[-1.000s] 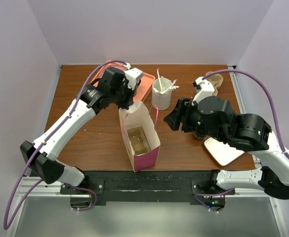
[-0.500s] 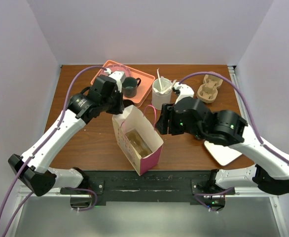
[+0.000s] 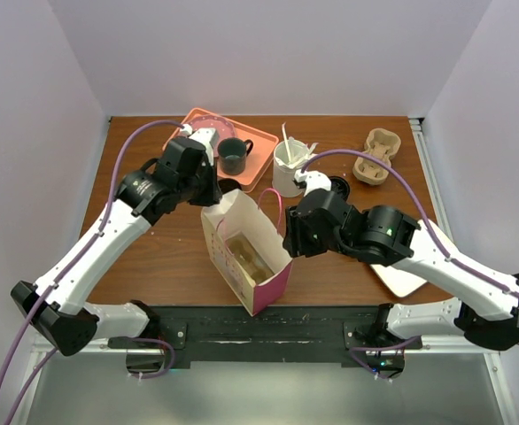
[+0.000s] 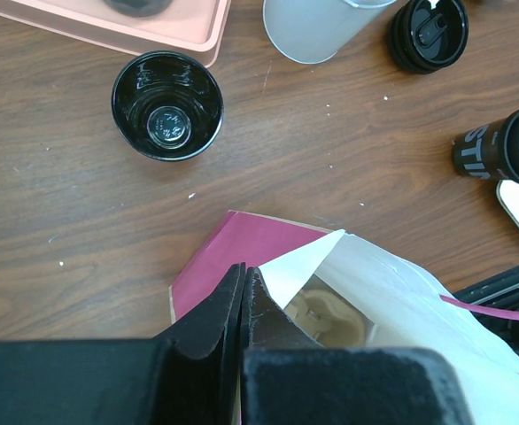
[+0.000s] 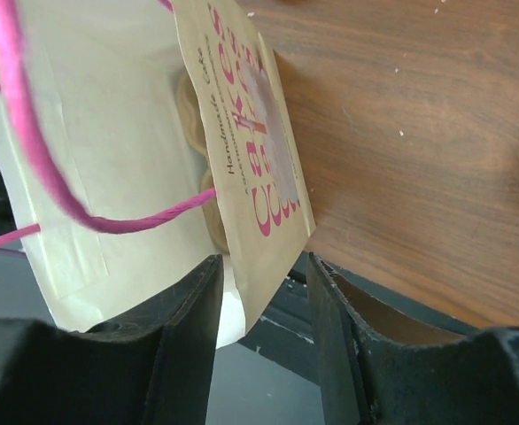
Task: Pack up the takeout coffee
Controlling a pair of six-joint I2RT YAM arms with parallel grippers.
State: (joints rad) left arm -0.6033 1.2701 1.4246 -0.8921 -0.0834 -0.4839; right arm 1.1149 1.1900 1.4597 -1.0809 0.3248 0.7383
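Note:
The takeout coffee [image 4: 494, 146], a black cup with white lettering, rests on the wood right of the bag; in the top view my right arm hides it. Its black lid is on it; another round black lid [image 4: 429, 33] lies beside the white cup [image 3: 289, 168]. A pink and white paper bag [image 3: 246, 257] stands open in the middle. My left gripper [image 4: 244, 270] is shut on the bag's rear rim [image 3: 211, 197]. My right gripper [image 5: 264, 266] is open, its fingers straddling the bag's right wall [image 3: 288, 237] without touching it.
A plain black cup [image 4: 166, 104] stands in front of the pink tray [image 3: 202, 133], which holds a dark mug [image 3: 233, 157]. A tan cardboard carrier [image 3: 375, 155] sits at the back right, a white plate [image 3: 410, 276] at the front right. Another tan cardboard piece [image 3: 246, 252] lies inside the bag.
My right arm came down to the bag's right rim, its jaws narrowing. My left gripper pulled the bag's rim left and tilted the bag, uncovering the tray and mug.

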